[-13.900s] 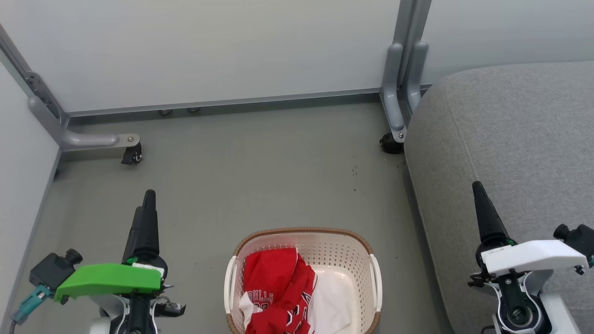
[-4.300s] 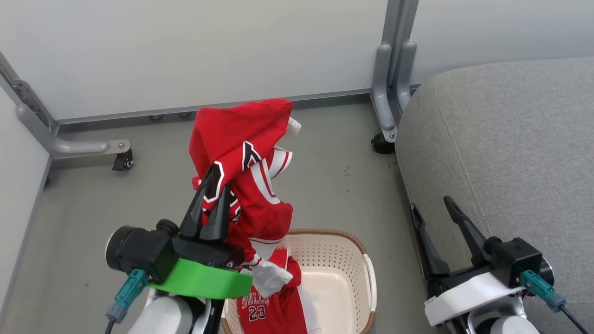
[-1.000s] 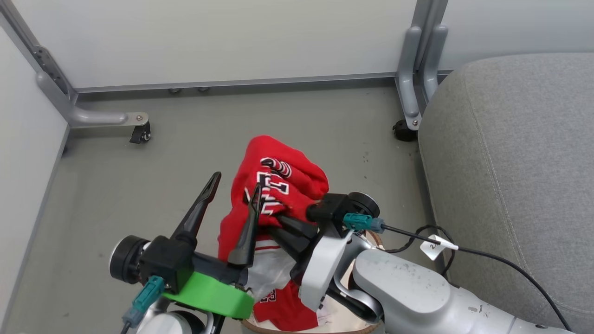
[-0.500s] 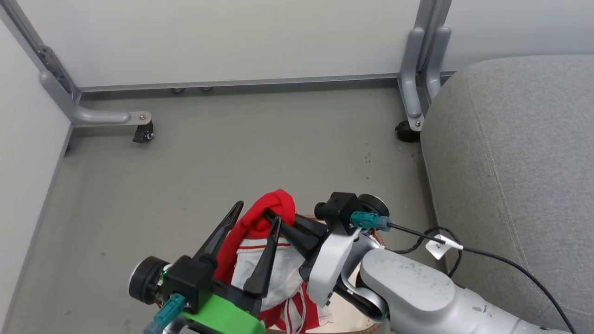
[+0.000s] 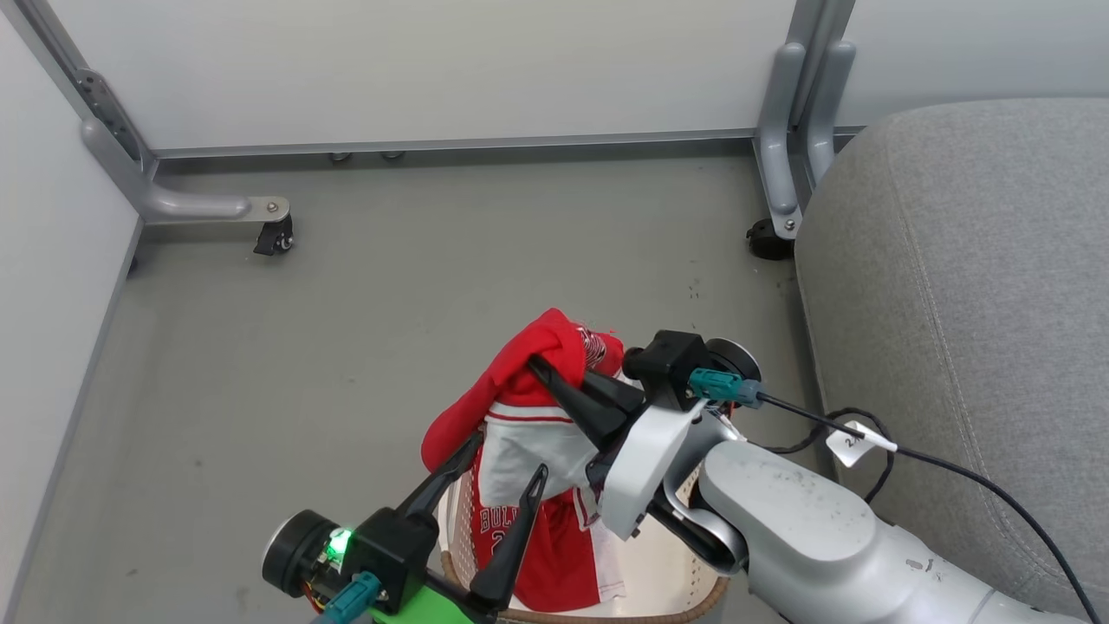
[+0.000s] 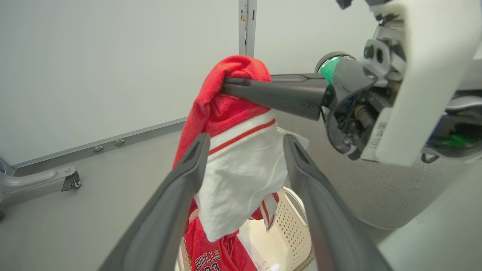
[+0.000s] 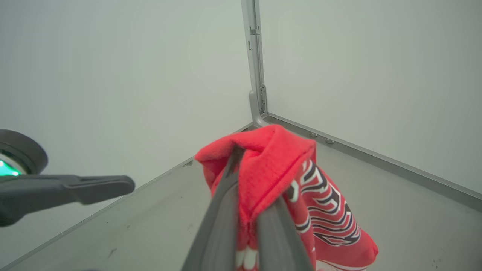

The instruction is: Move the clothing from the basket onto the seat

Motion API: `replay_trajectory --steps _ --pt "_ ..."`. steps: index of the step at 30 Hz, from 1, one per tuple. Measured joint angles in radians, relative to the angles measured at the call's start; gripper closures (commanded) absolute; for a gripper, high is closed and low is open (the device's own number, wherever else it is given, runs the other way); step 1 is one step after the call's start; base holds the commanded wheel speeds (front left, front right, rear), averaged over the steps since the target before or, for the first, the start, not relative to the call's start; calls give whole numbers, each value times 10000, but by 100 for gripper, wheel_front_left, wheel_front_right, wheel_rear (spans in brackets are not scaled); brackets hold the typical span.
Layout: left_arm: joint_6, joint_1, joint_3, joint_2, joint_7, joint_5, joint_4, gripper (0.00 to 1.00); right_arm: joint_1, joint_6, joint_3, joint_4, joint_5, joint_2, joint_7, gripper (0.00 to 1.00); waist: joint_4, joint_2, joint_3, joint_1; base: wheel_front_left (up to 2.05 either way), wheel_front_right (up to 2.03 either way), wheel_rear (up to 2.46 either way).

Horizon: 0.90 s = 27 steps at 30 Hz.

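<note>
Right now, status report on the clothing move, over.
Right end effector shut on clothing, bunch lifted above basket, tail hanging in. Left end effector open, straddling the hanging cloth. Seat off to the right.

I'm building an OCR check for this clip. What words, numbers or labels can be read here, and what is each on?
"BULLS": white letters on the red clothing, low over the basket.
"23": just under it, cut by the picture's bottom edge.
"2": on the white cable tag; the rest is too small.
Print on the white cover behind the right gripper: too blurred to read.
</note>
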Motion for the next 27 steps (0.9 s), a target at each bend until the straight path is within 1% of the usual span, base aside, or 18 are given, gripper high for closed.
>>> replay_trajectory --steps 7,14,21,27 --pt "-173 -20 -111 88 -17 8 280 0 206 0 -500 -12 -180 -50 0 100 -141 0 20 0 0 0 0" --pt "-343 -130 -155 201 -199 44 449 0 380 0 -917 -163 -395 -84 -4 100 -595 0 91 0 0 0 0" --pt "-437 -406 -180 205 -374 104 499 0 539 0 -1459 -360 -531 -163 -6 100 -1387 0 207 0 0 0 0" --pt "-554 -709 -215 255 -343 174 489 0 662 0 -1952 -479 -721 -263 -8 100 -2288 0 324 0 0 0 0"
